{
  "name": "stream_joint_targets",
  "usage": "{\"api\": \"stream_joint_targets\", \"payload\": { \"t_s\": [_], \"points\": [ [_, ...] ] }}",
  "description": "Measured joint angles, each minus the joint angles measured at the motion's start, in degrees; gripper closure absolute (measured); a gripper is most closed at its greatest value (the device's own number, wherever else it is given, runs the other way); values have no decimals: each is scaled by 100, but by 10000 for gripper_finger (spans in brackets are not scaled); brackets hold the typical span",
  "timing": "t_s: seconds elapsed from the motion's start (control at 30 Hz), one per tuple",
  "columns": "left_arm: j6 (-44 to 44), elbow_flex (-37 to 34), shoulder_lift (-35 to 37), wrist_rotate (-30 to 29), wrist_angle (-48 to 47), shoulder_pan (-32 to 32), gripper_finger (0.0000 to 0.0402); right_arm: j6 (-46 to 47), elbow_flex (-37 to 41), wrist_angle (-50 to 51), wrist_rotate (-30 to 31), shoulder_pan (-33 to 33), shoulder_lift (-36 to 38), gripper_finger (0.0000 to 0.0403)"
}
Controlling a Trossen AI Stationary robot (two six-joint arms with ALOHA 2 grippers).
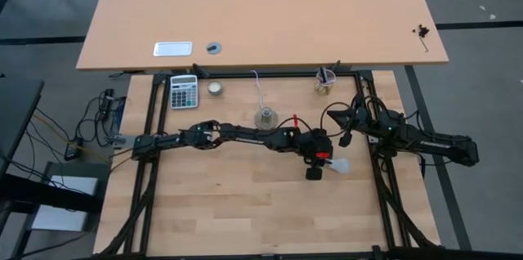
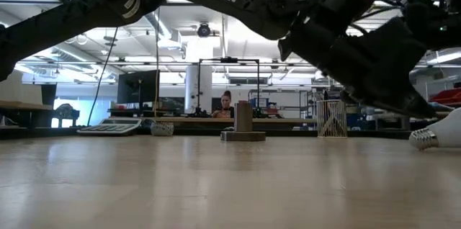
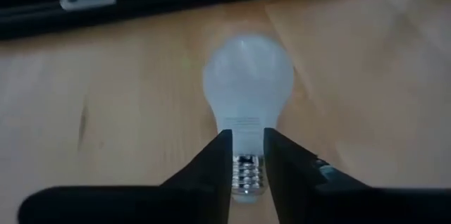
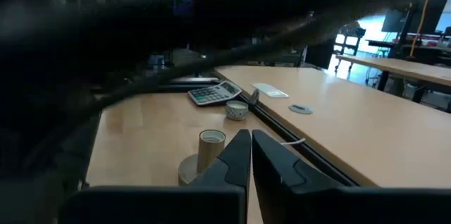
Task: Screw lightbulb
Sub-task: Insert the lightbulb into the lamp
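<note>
Two dark arms were over the wooden table (image 1: 245, 203) at inspection. Left arm (image 1: 229, 136) reached from the table's left edge across its middle to a spot near the right edge, low over the surface. Right arm (image 1: 425, 137) lay across the right edge, raised clear of the wood.

Socket base (image 1: 265, 117) stood upright on the table near the far edge, about midway along it, with a thin white cord (image 1: 258, 88) running from it toward that edge. Calculator (image 1: 184, 91) lay at the far left corner, with a small round tin (image 1: 215, 88) just beside it.

Lightbulb (image 3: 248, 83) lay on its side on the table near the right edge, globe pointing away from the left arm. Left gripper (image 3: 248, 175) had its two fingers part open above the bulb's grey screw end, not yet around it. Right gripper (image 4: 251, 153) had its fingers pressed together and held nothing.
</note>
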State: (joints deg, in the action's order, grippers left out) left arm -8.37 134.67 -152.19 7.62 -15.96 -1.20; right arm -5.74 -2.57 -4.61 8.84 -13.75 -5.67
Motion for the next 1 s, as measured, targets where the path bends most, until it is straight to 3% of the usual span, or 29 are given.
{"api": "stream_joint_targets", "payload": {
  "t_s": [0.2, 0.33, 0.47, 0.8, 1.0],
  "points": [
    [58, 31, 110, 9, -226, 8, 364, 0, 0, 0, 0, -1, 0, 378],
    [103, 17, 108, 423, -620, 8, 363, -1, 0, -1, 1, 0, 0, 380],
    [75, 17, 108, 624, -551, -39, 327, 0, 0, 0, 1, 0, 0, 379],
    [-367, 15, -137, 623, 58, -184, 188, 0, 0, 0, 0, 0, 0, 378],
    [-378, 15, -224, 251, 458, -191, 148, 0, 0, 5, 0, 0, 0, 380]
  ]
}}
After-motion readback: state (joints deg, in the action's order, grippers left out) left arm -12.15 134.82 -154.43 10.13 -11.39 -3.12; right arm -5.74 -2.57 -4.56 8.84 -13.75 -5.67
